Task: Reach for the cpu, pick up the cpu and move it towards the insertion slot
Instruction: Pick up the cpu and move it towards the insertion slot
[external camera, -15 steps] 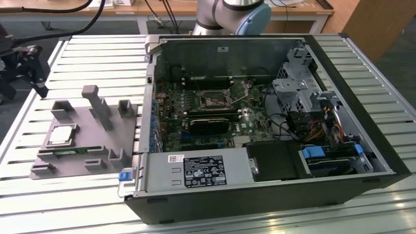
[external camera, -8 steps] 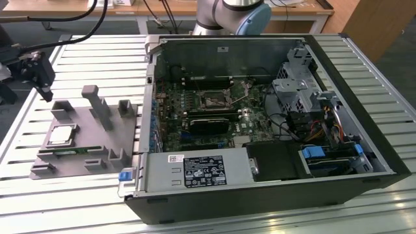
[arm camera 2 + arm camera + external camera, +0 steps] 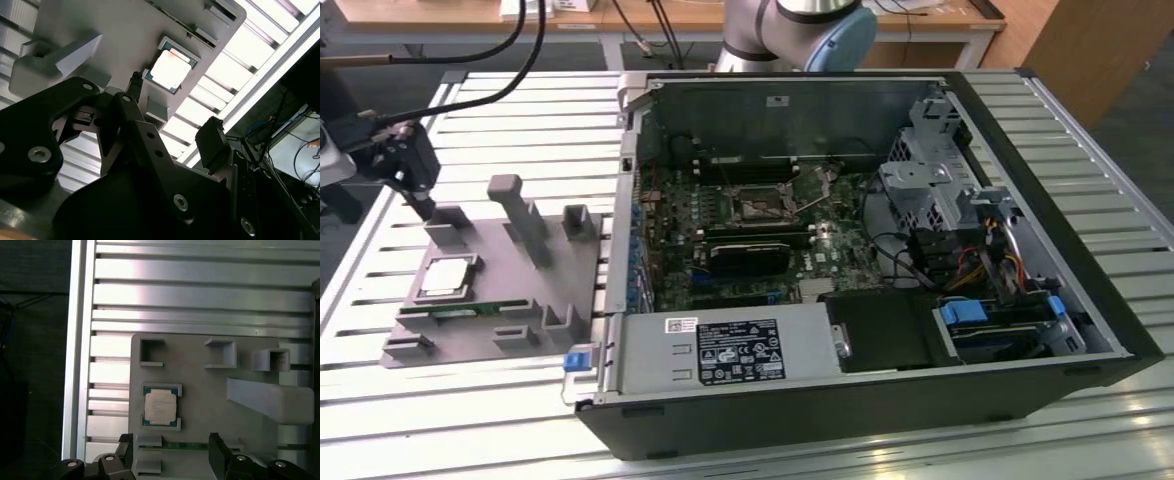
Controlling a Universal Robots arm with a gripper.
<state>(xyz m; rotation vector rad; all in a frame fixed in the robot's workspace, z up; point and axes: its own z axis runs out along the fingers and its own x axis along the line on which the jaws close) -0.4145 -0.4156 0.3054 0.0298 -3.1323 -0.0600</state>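
1. The gripper is spread wide and empty, poised near the cpu.
2. The cpu lies unlifted in its grey fixture tray, lower left of the exterior view.
3. The insertion slot, mid-frame, is well apart from it; no carrying is done.

Slatted aluminium table: grey fixture plate beside open computer case.

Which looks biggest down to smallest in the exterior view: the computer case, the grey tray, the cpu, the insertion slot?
1. Black metal computer case.
2. Grey plastic holder tray.
3. Silvery square cpu and dark, metal-framed insertion slot: they look about the same, too close to rank.
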